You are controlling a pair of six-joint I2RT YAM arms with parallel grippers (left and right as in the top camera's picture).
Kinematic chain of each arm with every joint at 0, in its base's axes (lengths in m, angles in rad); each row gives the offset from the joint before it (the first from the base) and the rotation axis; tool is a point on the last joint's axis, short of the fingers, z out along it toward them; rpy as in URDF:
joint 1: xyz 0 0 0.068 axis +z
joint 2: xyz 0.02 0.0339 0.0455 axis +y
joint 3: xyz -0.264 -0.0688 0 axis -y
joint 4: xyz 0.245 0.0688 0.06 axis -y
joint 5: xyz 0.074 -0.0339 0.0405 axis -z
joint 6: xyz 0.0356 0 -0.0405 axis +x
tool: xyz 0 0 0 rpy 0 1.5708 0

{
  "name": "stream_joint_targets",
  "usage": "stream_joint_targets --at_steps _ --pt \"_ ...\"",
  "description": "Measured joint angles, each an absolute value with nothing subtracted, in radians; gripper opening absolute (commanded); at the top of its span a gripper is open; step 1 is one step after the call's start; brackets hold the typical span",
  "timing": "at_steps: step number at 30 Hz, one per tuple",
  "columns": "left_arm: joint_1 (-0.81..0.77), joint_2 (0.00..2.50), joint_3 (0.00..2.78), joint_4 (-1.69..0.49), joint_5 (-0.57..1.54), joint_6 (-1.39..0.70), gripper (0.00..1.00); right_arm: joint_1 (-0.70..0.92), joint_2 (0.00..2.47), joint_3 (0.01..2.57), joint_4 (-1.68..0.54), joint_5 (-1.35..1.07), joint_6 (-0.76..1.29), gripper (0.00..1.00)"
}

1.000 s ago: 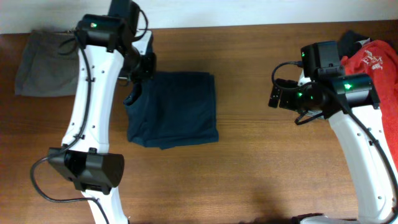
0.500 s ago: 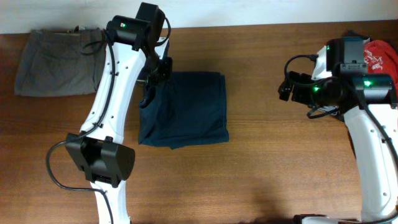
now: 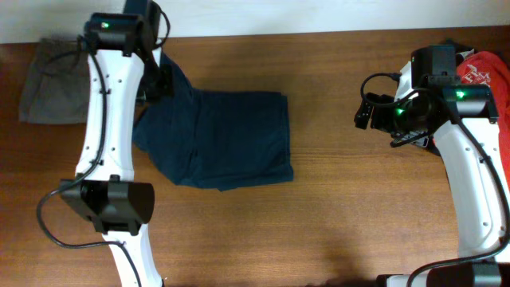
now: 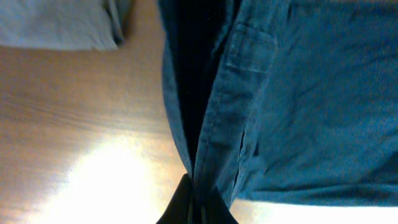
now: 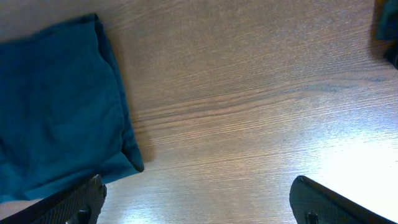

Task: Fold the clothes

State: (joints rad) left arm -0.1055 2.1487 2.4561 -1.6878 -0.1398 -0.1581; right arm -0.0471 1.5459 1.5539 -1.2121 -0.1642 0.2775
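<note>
The dark navy shorts [image 3: 227, 139] lie partly folded on the table's left half, their left part drawn out toward the far left. My left gripper [image 3: 162, 80] is shut on their upper-left edge. The left wrist view shows the gripper [image 4: 196, 202] pinching a raised ridge of the navy cloth [image 4: 298, 106], a pocket [image 4: 250, 48] facing up. My right gripper [image 3: 368, 112] hangs open over bare wood, well right of the shorts. In its own view the gripper [image 5: 199, 205] holds nothing, and the shorts' corner [image 5: 56, 99] lies at the left.
Grey shorts [image 3: 49, 84] lie folded at the far left, close to my left arm, and also show in the left wrist view [image 4: 56, 22]. A red white-printed T-shirt [image 3: 488, 76] is heaped at the far right behind my right arm. Bare wood [image 3: 335, 199] lies between the arms.
My left gripper has swung left with the shorts' edge in it, pulling the left side out wider. The right arm has hardly moved.
</note>
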Motion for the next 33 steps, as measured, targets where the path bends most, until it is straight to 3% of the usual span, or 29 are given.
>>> stream_joint_targets --at_steps 5,33 --pt "-0.112 2.143 2.567 -1.690 -0.131 -0.150 0.00 -0.047 1.548 1.554 -1.214 -0.164 0.276 0.99" --pt "-0.271 2.169 2.570 -1.563 -0.056 -0.278 0.00 -0.047 1.551 1.554 -1.170 -0.177 0.276 0.99"
